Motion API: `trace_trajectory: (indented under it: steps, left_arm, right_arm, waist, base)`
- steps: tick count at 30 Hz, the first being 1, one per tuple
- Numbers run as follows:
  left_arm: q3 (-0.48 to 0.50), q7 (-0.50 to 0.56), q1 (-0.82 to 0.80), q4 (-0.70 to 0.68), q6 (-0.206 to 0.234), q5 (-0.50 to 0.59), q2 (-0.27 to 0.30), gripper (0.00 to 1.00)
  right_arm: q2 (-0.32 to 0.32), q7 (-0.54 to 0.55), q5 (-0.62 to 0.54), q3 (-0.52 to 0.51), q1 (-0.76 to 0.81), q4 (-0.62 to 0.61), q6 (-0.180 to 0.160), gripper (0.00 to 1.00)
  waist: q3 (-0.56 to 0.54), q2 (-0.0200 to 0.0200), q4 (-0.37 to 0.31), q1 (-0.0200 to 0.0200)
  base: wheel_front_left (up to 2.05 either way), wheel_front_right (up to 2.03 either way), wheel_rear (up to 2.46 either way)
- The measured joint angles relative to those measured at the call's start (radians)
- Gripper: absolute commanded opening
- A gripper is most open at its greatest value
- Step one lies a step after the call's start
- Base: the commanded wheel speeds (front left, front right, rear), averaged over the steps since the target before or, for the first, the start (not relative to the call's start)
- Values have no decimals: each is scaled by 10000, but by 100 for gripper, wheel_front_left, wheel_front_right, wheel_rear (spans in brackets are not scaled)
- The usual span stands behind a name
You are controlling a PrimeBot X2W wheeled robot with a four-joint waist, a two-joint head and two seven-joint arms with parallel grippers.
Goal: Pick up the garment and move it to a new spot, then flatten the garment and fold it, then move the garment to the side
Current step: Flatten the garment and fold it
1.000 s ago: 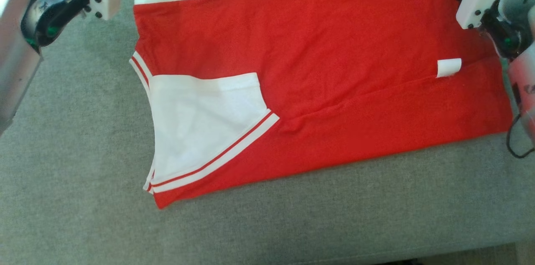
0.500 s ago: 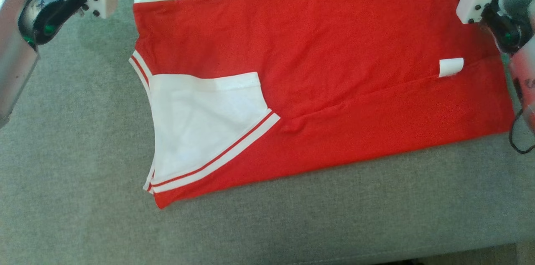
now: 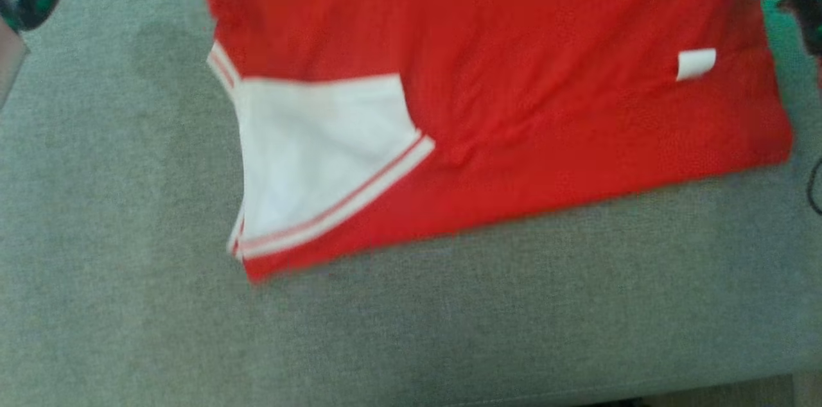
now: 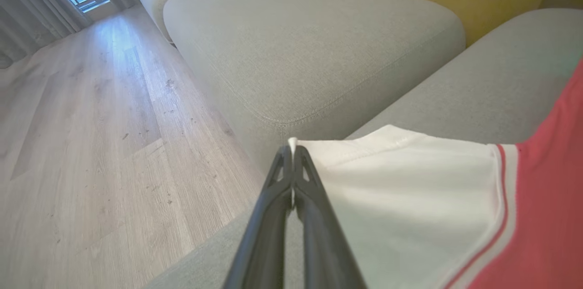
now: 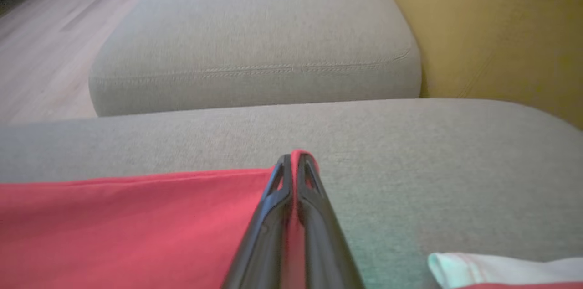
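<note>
Garment (image 3: 546,73): plain bright red body, no print on the side in view. It reads a pinker red in both wrist views.
Sleeve (image 3: 308,150): white, edged with a white band that carries one thin red stripe.
Label (image 3: 695,64): plain white.
Sofa (image 3: 449,330): mid grey, fine flecked weave, no pattern.
Floor (image 4: 91,120): pale greyish wood, long plank grain with darker specks.
Wall (image 5: 492,29): mustard yellow, plain.
Curtain (image 4: 27,11): grey, in vertical folds.
Left gripper (image 4: 292,150): matte black fingers.
Right gripper (image 5: 295,159): the same black.
</note>
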Motion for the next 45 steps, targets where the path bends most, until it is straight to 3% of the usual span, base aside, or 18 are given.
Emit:
trace_trajectory:
  steps: [8, 14, 20, 34, 39, 45]
  left_arm:
    - [286, -443, -101, 362, 6, -332, -180, 0]
    - [351, -445, 639, -416, 107, -800, 2, 0]
    - [456, -591, 1884, -1987, 738, -1122, 500, 0]
    - [539, -1367, 5242, -6272, 2750, -1632, 2010, 0]
    - [483, -1664, 6292, -7258, 3390, -1705, 2167, 0]
    - [268, -1931, 7210, -7683, 3791, -1891, 2220, 0]
  right_arm:
    - [-460, -662, 874, -297, 90, -382, 0, 0]
    - [-771, -644, 1737, -295, 935, -926, 0, 0]
    - [-1189, -644, 2247, -320, 1775, -1505, 0, 0]
    - [-2253, -755, 2951, -497, 3989, -3423, 0, 0]
    - [-2516, -913, 2949, -732, 4809, -4111, 0, 0]
    - [-2669, -924, 2918, -1095, 5914, -4763, 0, 0]
  waist:
    - [-254, 1, 99, -1]
    - [-417, 0, 240, 0]
    - [-545, 0, 465, -1]
    - [-1006, 0, 1041, -1]
    - [-1105, 0, 1184, -2]
    - [-1204, 0, 1250, -1]
  base:
    - [0, 0, 0]
    - [0, 0, 0]
    - [0, 0, 0]
    - [0, 0, 0]
    - [0, 0, 0]
    - [0, 0, 0]
